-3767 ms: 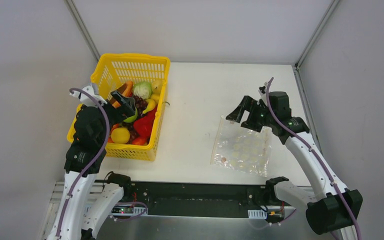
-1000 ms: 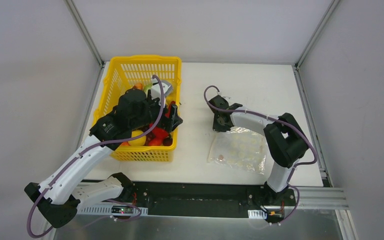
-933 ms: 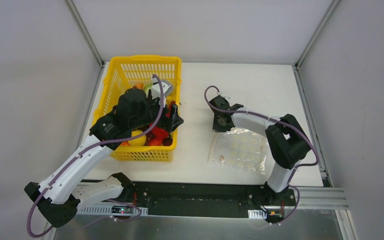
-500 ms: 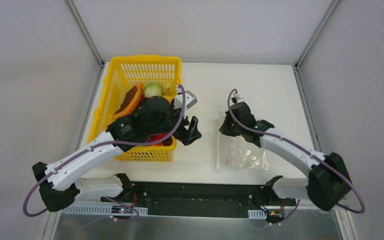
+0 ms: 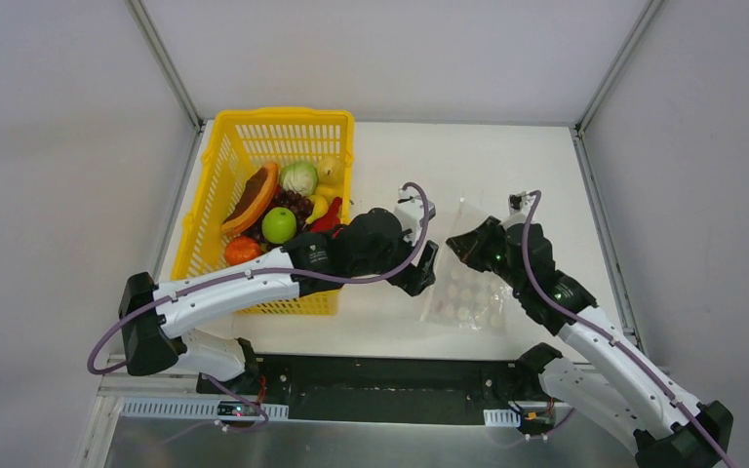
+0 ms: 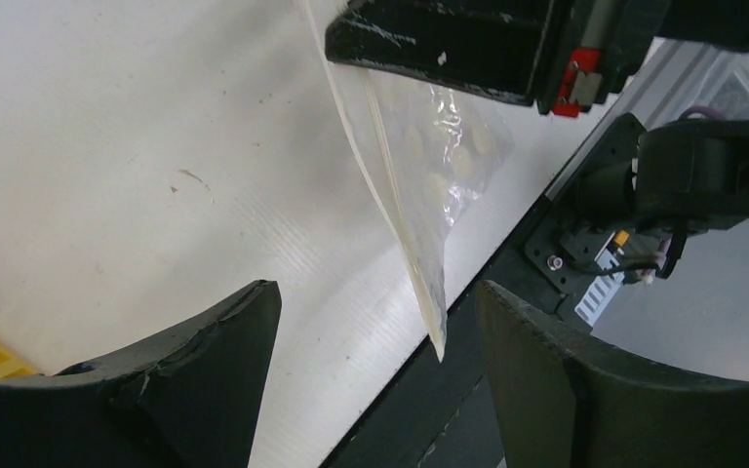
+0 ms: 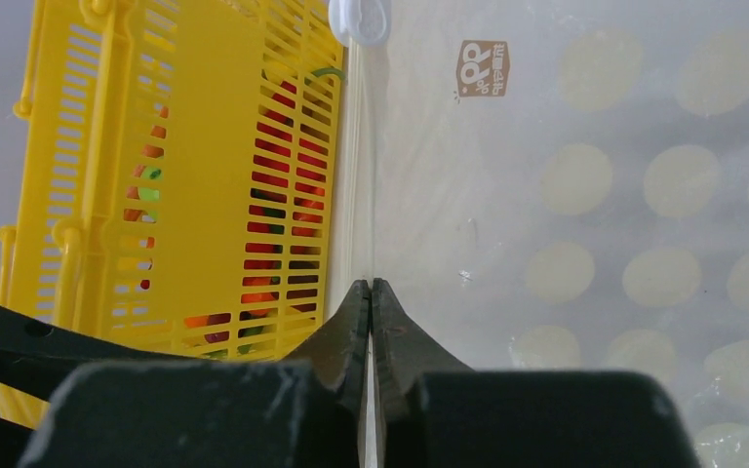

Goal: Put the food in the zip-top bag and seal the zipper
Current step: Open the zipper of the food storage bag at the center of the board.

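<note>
The zip-top bag (image 5: pixel 468 292) is clear with pale dots and is lifted by one edge. My right gripper (image 5: pixel 456 244) is shut on that edge, along the zipper (image 7: pixel 361 185); in the right wrist view its jaws (image 7: pixel 371 288) meet on the plastic. My left gripper (image 5: pixel 421 273) reaches across from the basket side and is open and holds nothing. The bag's hanging edge (image 6: pixel 414 244) shows ahead of the gap between its fingers (image 6: pixel 205 370), untouched. The food (image 5: pixel 278 224) lies in the yellow basket: a green apple, a cabbage (image 5: pixel 299 177) and an orange piece (image 5: pixel 242 250).
The yellow lattice basket (image 5: pixel 216 166) stands at the left of the white table (image 5: pixel 507 166), close to my left forearm. Grey walls enclose the table on three sides. The dark rail with the arm bases (image 5: pixel 390 385) runs along the near edge.
My left arm has swung right out of the basket to the bag, uncovering the food. My right gripper has closed on the bag's edge.
</note>
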